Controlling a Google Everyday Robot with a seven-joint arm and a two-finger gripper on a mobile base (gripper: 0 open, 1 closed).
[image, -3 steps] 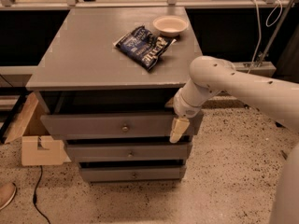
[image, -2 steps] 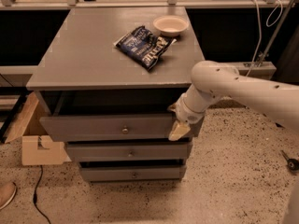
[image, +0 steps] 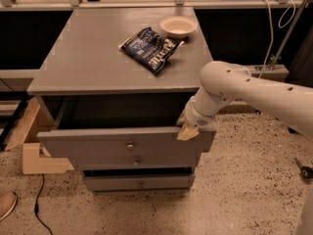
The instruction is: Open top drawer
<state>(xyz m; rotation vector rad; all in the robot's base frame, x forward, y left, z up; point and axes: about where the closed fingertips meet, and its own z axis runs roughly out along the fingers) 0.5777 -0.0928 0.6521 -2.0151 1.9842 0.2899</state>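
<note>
The top drawer (image: 98, 148) is the widest gray front, with a small round metal knob (image: 130, 146) at its centre. It stands pulled out from the gray cabinet (image: 88, 62), with a dark gap behind its front. My gripper (image: 188, 127) sits at the upper right end of that drawer front, touching its top edge, at the end of my white arm (image: 254, 92), which comes in from the right. Two narrower drawer fronts (image: 139, 182) lie below, pushed in.
A dark blue snack bag (image: 152, 48) and a pale bowl (image: 178, 26) lie on the cabinet top near its back right. A cardboard box (image: 36, 155) stands on the floor at the left. A cable (image: 38, 204) and a shoe (image: 6, 204) are at the bottom left.
The top drawer front has come further out of the cabinet towards the camera, and the dark gap behind it has widened. My gripper has moved with its right end.
</note>
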